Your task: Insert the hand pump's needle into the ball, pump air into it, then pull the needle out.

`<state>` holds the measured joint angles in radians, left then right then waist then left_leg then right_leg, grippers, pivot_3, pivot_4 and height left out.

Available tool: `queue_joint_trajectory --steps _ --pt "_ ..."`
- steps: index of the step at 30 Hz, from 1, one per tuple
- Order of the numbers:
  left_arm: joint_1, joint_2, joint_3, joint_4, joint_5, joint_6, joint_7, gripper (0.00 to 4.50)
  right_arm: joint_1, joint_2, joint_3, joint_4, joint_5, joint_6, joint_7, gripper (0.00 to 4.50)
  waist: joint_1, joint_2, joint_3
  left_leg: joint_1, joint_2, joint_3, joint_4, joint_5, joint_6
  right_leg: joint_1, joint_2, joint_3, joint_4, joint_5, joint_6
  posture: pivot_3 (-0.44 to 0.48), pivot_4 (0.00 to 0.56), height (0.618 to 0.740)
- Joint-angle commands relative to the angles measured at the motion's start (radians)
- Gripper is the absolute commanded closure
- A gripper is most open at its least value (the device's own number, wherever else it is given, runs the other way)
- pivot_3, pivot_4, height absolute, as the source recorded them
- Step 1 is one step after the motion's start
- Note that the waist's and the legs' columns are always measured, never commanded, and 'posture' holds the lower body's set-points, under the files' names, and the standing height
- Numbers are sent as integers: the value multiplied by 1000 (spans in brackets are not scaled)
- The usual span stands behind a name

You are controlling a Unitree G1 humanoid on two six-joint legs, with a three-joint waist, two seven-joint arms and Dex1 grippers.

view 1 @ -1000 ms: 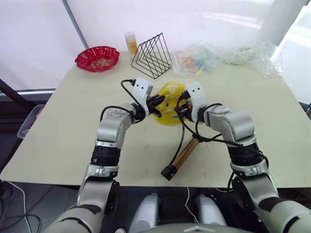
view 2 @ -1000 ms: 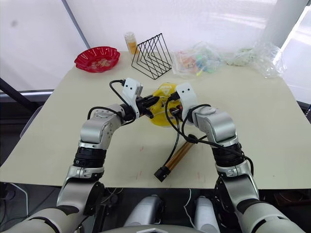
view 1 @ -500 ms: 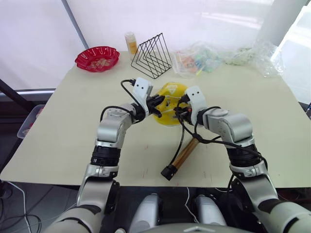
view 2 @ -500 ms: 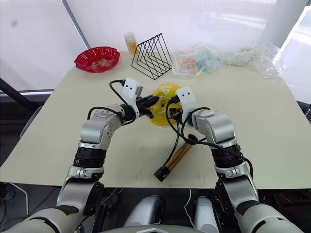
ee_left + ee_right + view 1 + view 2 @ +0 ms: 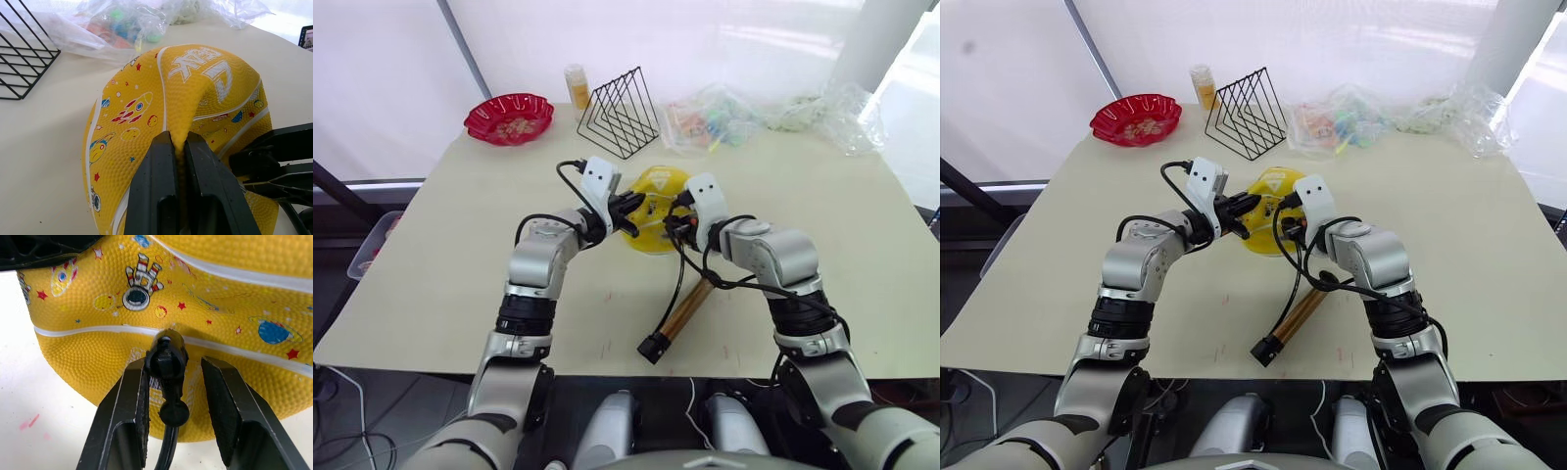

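Both head views look forward and down from above the tabletop (image 5: 440, 284), sharing nearly the same scene with a slight sideways offset. Each wrist view sits very close to the yellow ball (image 5: 195, 98), facing it from opposite sides

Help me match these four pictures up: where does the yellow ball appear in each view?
Left eye view: the ball lies mid-table between the left tool and the right tool.
Right eye view: the same spot, just in front of the wire rack.
Left wrist view: a fold of it is pinched between that tool's fingers.
Right wrist view: directly beyond the black fitting.
Shared landmark: its white seam lines.
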<state>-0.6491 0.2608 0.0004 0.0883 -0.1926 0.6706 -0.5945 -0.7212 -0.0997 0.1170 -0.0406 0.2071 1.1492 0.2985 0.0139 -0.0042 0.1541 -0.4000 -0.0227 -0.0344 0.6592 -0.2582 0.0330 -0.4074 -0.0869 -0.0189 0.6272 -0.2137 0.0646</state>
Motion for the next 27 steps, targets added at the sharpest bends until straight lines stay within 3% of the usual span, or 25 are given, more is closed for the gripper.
queue_joint_trajectory --steps 1,13,16,24,27 --pt "35 -11 -54 36 -5 40 -9 4500 -13 5 -16 -27 14 -27 1 2792 0 0 0 0 0 0 0 0 0 0 0 0 0 0 0 0 150 737" --pt "35 -10 -56 37 -6 39 -9 4500 -12 2 -11 -25 20 -36 3 2792 0 0 0 0 0 0 0 0 0 0 0 0 0 0 0 0 150 737" --pt "36 -10 -57 37 -6 38 -9 4500 -9 1 -8 -25 21 -33 3 4106 0 0 0 0 0 0 0 0 0 0 0 0 0 0 0 0 150 737" --pt "35 -11 -58 41 -5 36 -7 4500 -8 -15 12 -25 15 -35 10 4146 0 0 0 0 0 0 0 0 0 0 0 0 0 0 0 0 150 737" --pt "34 -13 -58 44 -6 34 -8 4500 -33 -80 111 -22 -22 -58 60 4146 0 0 0 0 0 0 0 0 0 0 0 0 0 0 0 0 150 737"
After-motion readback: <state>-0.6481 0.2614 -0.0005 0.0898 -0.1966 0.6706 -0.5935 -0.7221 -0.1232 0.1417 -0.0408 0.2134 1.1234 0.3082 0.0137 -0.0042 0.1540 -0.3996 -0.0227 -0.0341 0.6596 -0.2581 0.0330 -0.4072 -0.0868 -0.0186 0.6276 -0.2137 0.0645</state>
